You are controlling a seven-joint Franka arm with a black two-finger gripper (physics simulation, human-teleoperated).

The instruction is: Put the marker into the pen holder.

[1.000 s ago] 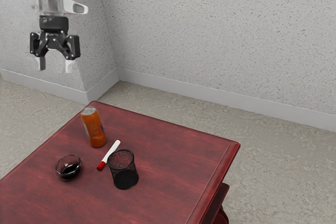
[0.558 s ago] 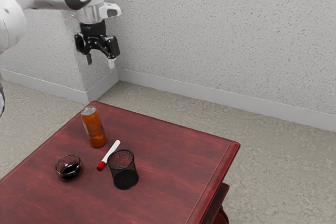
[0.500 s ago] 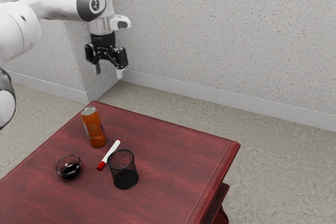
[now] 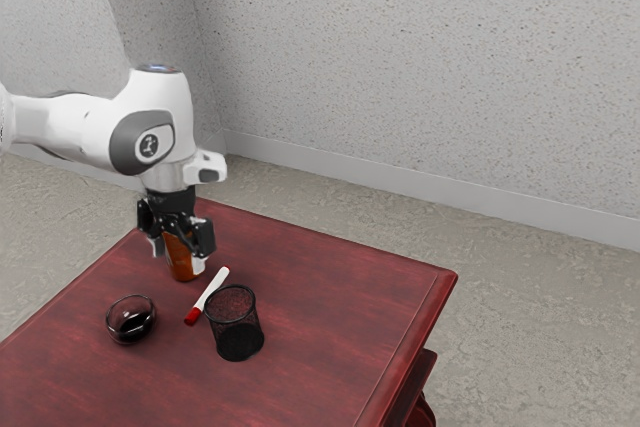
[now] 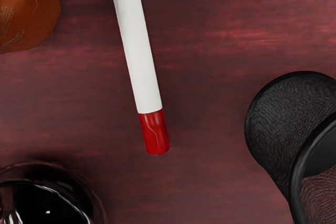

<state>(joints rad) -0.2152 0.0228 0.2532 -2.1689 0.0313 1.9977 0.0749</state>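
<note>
The gripper (image 4: 178,260) hangs above the dark red wooden desk (image 4: 330,297) with its fingers spread apart, and the orange cylindrical can (image 5: 26,14) shows partly behind it in the exterior view. The white marker with red ends (image 5: 140,51) lies on the desk, lower than the gripper and near it; the black mesh pen holder (image 4: 237,332) stands upright farther from the gripper, just beside the marker.
</note>
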